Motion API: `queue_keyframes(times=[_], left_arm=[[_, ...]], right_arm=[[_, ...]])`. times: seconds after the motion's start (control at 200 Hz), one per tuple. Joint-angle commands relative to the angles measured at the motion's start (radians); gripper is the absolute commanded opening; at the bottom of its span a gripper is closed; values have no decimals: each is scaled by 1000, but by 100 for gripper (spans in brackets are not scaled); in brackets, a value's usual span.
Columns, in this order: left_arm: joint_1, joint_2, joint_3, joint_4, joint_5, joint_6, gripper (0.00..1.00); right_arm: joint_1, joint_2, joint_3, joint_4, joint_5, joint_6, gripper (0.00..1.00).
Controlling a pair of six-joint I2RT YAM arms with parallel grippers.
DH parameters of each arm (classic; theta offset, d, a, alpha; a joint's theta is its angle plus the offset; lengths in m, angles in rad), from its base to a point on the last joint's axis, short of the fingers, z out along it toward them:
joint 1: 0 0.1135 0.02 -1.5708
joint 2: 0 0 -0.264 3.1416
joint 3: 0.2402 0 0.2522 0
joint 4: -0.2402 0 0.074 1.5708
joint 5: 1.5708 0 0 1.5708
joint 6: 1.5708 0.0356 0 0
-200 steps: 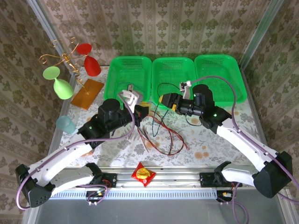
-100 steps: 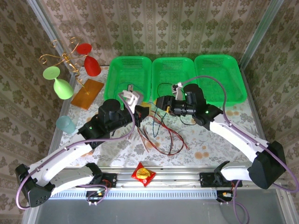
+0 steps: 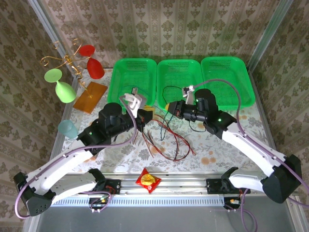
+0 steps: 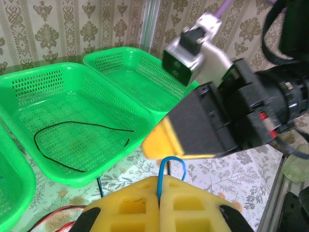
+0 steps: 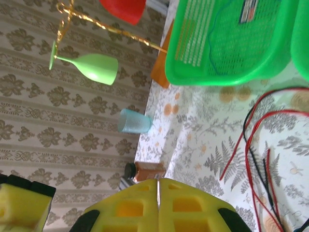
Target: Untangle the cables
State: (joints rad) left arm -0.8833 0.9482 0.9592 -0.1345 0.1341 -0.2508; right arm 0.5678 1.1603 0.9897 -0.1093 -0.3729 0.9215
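Note:
Red, black and blue-green cables (image 3: 166, 137) lie tangled on the table between the arms. A loose black cable (image 4: 82, 126) rests in the middle green basket (image 3: 179, 67). My left gripper (image 3: 148, 115) is shut on a blue cable (image 4: 170, 162); in the left wrist view the left gripper (image 4: 159, 180) pinches it between its yellow pads, and the cable loops just above them. My right gripper (image 3: 170, 107) hovers close in front of the left one, above that loop. In the right wrist view the right gripper (image 5: 158, 182) has its pads pressed together, and I see no cable between them. Red cables (image 5: 253, 133) lie below it.
Three green baskets stand in a row at the back, the left basket (image 3: 131, 77) holding a small tag. Red and green glasses hang on a gold rack (image 3: 67, 60) at the far left. An amber plate (image 3: 91, 96), a teal cup (image 3: 67, 129) and a snack packet (image 3: 148, 180) lie around.
The right gripper's jaws have closed from open, and the arm reached toward the left gripper, then drew back slightly. The left gripper keeps its hold on the blue cable.

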Motion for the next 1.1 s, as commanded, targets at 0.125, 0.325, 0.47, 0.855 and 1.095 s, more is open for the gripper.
queue_keyframes(times=[0.125,0.325,0.47,0.855,1.095], left_arm=[[-5,5,162,-108,-30,27,0],[-5,32,241,-144,28,137,0],[-5,52,321,-245,18,192,0],[66,-37,387,-283,-97,192,0],[136,-99,356,-302,-127,153,0]], right_arm=[[1,-136,157,-195,314,-104,0],[-16,-133,268,-236,573,-227,0],[-45,-61,379,-242,618,-322,0],[-184,24,516,-232,654,-417,0],[-278,6,504,-235,655,-457,0]])
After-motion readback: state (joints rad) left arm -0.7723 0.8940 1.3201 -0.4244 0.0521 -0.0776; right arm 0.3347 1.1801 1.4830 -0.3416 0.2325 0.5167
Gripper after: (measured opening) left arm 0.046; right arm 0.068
